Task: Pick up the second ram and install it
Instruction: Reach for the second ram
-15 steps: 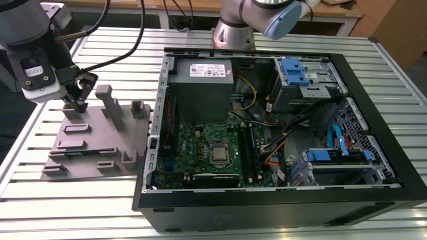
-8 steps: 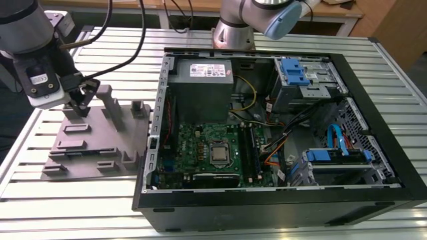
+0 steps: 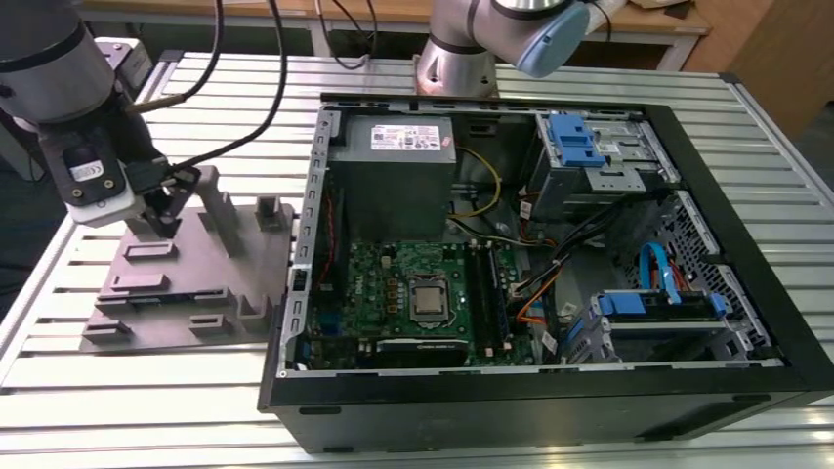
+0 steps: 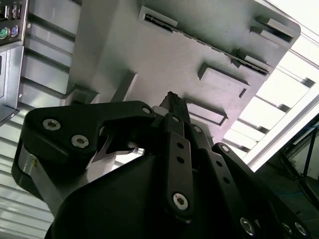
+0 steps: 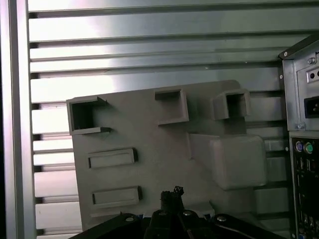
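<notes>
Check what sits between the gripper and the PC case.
In the exterior view, the grey fixture's upright posts stand between the gripper and the PC case.

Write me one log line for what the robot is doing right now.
place: gripper low over grey holder | holder: on table, on exterior view's left of open computer case | memory stick: not held

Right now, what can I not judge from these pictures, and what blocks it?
Grey holder: in the exterior view the gripper covers the part beneath it.
Motherboard slots: exterior view, too small and dark to tell if a stick is seated.
</notes>
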`<state>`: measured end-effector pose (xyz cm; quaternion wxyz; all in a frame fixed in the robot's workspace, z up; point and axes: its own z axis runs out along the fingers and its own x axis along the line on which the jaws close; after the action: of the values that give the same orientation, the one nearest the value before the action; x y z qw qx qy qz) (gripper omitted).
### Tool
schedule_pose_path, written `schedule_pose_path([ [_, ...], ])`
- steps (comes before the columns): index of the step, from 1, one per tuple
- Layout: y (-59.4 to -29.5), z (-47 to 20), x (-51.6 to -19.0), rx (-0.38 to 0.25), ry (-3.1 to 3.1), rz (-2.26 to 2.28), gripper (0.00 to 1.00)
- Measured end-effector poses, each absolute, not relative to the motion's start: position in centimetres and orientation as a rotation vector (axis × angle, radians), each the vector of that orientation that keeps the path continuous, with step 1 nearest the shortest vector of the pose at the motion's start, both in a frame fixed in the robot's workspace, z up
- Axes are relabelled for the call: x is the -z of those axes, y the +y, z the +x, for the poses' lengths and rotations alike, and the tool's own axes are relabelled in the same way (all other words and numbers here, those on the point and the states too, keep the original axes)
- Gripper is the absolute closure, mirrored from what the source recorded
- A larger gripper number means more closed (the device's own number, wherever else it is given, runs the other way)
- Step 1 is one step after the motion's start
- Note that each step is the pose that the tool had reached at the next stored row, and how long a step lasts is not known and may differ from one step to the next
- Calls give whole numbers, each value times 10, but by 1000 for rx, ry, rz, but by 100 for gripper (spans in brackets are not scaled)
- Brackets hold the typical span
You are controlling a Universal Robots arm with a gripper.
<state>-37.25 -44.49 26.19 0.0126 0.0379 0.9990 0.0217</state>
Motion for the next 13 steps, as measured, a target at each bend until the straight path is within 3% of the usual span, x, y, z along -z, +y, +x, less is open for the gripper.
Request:
schedule_pose_path([
  [13, -447, -373, -238, -68, 3114, 118, 89],
])
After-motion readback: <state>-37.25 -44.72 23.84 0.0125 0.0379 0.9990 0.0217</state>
